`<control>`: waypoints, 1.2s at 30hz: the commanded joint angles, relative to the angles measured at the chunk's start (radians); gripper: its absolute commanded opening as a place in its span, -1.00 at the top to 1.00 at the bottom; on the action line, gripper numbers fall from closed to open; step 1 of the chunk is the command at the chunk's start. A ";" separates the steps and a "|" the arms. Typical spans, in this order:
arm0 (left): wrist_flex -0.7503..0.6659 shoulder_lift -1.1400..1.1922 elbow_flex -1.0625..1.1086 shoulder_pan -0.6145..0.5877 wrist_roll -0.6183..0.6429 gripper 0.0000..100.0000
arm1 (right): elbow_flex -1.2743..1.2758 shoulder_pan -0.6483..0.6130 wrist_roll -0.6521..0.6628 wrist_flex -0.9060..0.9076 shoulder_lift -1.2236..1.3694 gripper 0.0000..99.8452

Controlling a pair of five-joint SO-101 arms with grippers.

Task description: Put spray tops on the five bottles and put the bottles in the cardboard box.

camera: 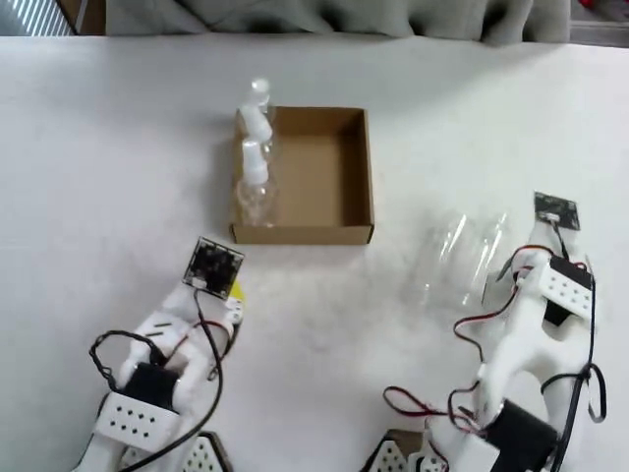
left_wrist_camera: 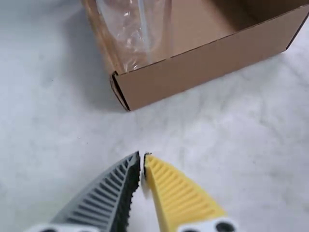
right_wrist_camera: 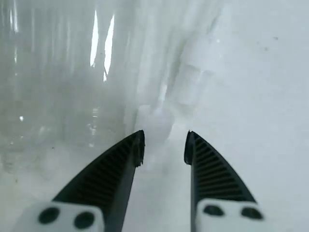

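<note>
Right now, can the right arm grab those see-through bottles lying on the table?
Probably yes: the right gripper is open, and the clear bottles lie just ahead of it with nothing between.

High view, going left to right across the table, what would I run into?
Left arm → cardboard box, with three spray-topped bottles at its left side → loose clear bottles → right arm.

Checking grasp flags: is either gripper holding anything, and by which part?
Nothing held. Left gripper shut, empty, before the cardboard box; right gripper open, facing the clear bottles.
</note>
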 commanded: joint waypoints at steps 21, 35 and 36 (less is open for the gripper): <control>0.008 -0.016 -0.005 -0.007 -0.011 0.95 | -0.104 -0.056 -0.227 -0.127 0.262 0.80; 0.008 -0.016 -0.005 -0.007 -0.011 0.95 | -0.350 0.028 -0.075 0.254 0.070 0.97; 0.008 -0.016 -0.005 -0.008 -0.011 0.95 | -0.393 0.031 -0.049 0.295 0.042 0.97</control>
